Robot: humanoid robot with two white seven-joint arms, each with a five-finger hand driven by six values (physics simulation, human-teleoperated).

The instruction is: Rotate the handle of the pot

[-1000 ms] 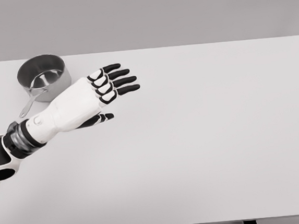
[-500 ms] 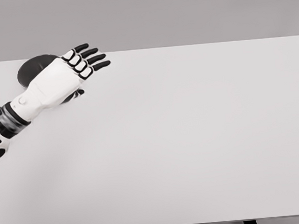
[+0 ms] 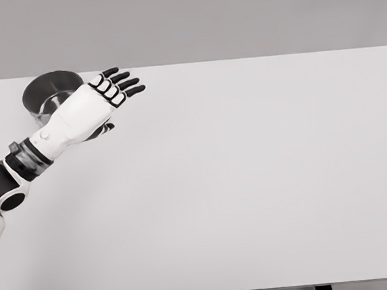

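Beside the pot (image 3: 49, 94), left hand (image 3: 89, 112) hovers, fingers (image 3: 126, 84) extended.

The left hand (image 3: 87, 111) had a smooth white shell over its back, broad and slightly domed. Its fingers (image 3: 117, 86) were black, each with a white plate on the segment nearest the knuckles and bare black tips beyond. A black thumb tip showed just under the palm. Behind the hand, the white shell narrowed to a wrist carrying a small round mark, then met a ribbed cuff of grey and black rings. Further back came a black joint with a white rounded cover and a white upper segment.
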